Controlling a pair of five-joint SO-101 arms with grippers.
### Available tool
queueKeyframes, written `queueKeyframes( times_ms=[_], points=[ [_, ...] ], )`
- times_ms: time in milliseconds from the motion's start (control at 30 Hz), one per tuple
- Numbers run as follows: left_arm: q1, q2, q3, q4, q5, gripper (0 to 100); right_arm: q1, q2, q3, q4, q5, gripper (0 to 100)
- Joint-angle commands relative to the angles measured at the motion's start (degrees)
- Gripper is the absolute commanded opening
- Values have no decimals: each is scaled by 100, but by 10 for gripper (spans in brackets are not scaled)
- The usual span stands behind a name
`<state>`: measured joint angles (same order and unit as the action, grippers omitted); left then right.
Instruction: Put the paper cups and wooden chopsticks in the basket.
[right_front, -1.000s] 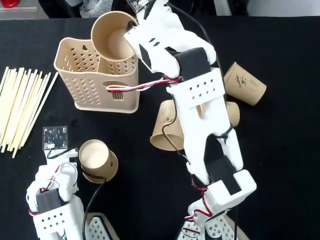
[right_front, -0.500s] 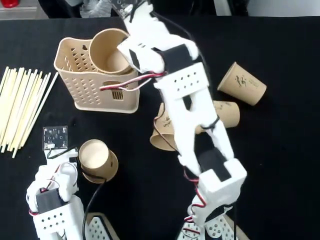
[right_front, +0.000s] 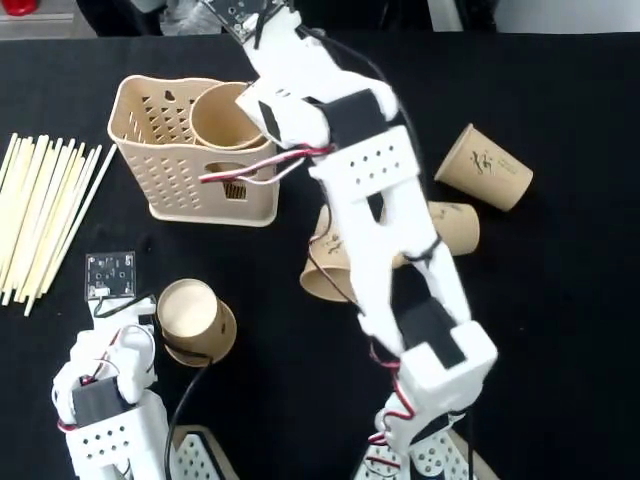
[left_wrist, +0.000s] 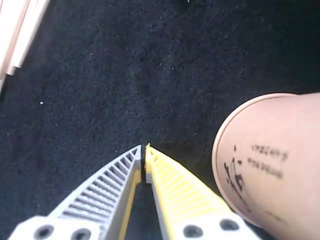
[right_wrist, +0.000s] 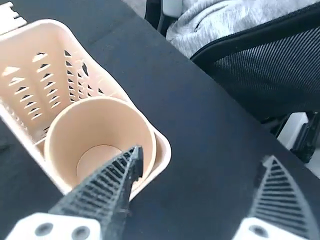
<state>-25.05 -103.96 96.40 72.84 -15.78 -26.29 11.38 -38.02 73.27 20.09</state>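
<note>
Hovering over the basket (right_wrist: 31, 60), the right gripper (right_wrist: 204, 156) spreads its jaws wide; a paper cup (right_wrist: 95, 122) apparently sits upright inside. The left gripper (left_wrist: 145, 148), jaws closed together, rests beside another cup (left_wrist: 272, 165); chopsticks (right_front: 45, 215) lie on the table

Bright, even light from above; the black table (right_front: 560, 100) swallows shadows, while the right arm (right_front: 385, 170) gleams white on top

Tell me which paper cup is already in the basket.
The upright cup by the right gripper; the other cups are out on the table.
</note>
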Motion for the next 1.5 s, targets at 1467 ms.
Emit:
queueKeyframes(
  times_ms=[1467],
  points=[
    [31,-26,101,26,-26,30,-3270,-3644,5991,-97,1398,25]
  ],
)
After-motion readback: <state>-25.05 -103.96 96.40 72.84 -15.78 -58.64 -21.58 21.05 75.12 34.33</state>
